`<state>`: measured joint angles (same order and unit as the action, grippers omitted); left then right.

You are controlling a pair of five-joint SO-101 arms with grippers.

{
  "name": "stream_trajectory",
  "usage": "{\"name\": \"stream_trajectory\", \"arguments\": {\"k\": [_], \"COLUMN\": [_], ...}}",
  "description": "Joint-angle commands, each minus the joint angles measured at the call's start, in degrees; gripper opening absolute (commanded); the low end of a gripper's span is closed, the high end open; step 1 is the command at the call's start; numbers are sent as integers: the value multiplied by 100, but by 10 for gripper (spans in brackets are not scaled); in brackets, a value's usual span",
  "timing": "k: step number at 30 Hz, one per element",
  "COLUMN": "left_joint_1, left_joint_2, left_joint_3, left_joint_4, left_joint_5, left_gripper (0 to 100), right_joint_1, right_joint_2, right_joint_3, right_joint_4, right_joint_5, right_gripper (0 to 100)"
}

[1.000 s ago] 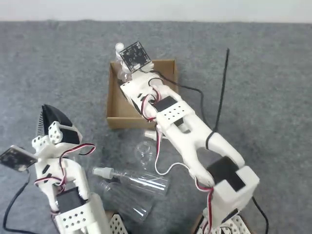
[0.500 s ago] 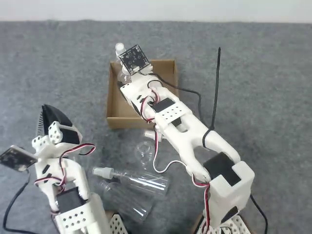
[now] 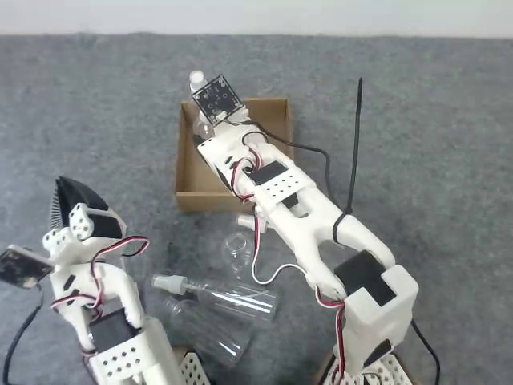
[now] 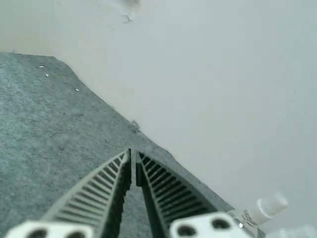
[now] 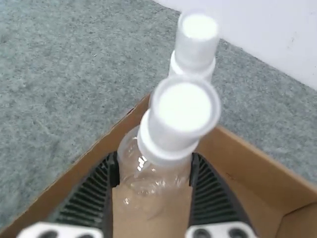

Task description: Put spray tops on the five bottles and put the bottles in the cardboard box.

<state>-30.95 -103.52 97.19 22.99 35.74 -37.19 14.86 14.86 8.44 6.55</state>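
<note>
Cardboard box [image 3: 183, 160] is set mid-carpet. Carpet [image 3: 433, 120] is left open to its L and R and up to the far wall edge.

R gripper [image 5: 153, 161] is clamped on a bottle [image 5: 141, 171] w/ spray top [image 5: 184, 106] fitted. The bottle is held upright at the box's far-L corner, w/ fingers [image 5: 101, 183] pressed on both sides. A 2nd top [image 5: 197, 34] is seen just behind it. Whether that one is inside the box can't be told.

R arm [image 3: 321, 216] is stretched diagonally over the box's near wall, so much of the interior is covered from above.

L gripper [image 3: 68, 200] is closed on nothing, fingertips together. It is raised at near-L, well apart from the box.

Btwn the arm bases lies a capped bottle [image 3: 224, 295], w/ another bottle [image 3: 204, 333] touching it. A third clear bottle [image 3: 238, 247] is placed near the box's near wall, w/ a loose white piece [image 3: 244, 219] just beside. A black cable [image 3: 355, 152] is run along the box's R side.
</note>
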Motion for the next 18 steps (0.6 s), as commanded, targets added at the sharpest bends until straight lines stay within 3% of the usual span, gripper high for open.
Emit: {"name": "stream_trajectory", "arguments": {"k": [1, 18], "left_joint_1": [-35, -18], "left_joint_2": [-88, -88], "left_joint_3": [-66, -66], "left_joint_4": [-105, -105], "left_joint_5": [-44, -44], "left_gripper": [15, 15], "right_joint_1": [-31, -136], "right_joint_2": [-13, 215], "right_joint_3": [-273, -149], "right_joint_4": [-462, -787], "right_joint_5": [158, 571], "right_gripper": [14, 14]}}
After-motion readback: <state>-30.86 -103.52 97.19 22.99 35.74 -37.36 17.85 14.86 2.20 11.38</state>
